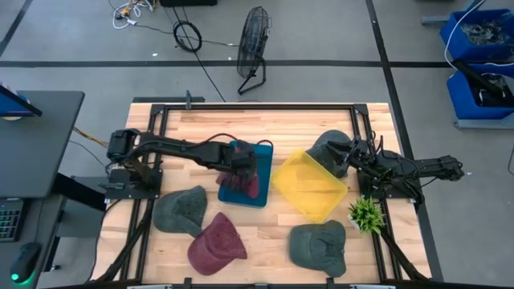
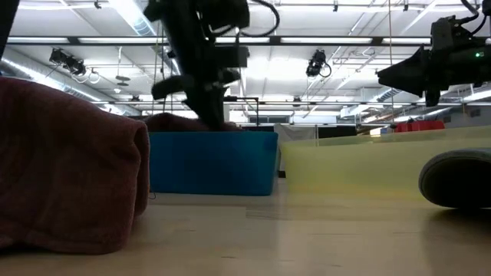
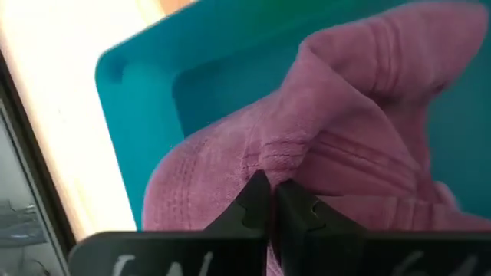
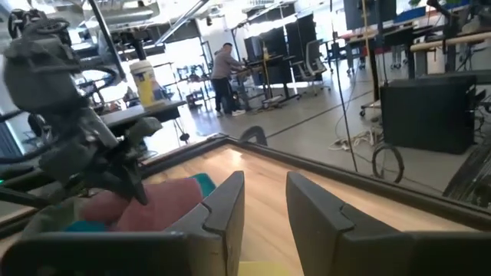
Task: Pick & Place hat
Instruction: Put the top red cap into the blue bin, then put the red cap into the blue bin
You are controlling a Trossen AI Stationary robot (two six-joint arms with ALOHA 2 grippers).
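Note:
A maroon hat (image 1: 243, 183) lies in the blue bin (image 1: 265, 152) at the table's middle. My left gripper (image 3: 270, 188) is down in that bin, shut on the hat (image 3: 337, 115). My right gripper (image 4: 265, 201) is open and raised at the table's right side, just beyond the yellow bin (image 1: 309, 186), beside a grey hat (image 1: 328, 144) lying on the table. A second maroon hat (image 1: 217, 243) and two grey hats (image 1: 181, 210) (image 1: 319, 245) lie along the near edge. My left gripper pinches a raised fold of the maroon hat's cloth (image 3: 285, 151) between its two fingertips (image 3: 253, 201). It comes from above, pointing down into the bin (image 2: 211, 115). The hat rests in the blue bin (image 3: 138, 92) and its cloth bunches up at the pinch.
The yellow bin stands right of the blue one, turned at an angle. A small green plant (image 1: 367, 213) stands by the near right. Black frame rails (image 1: 257, 107) border the table. Bare wood shows along the far side (image 1: 241, 124). A person stands far off in the room (image 4: 225, 73).

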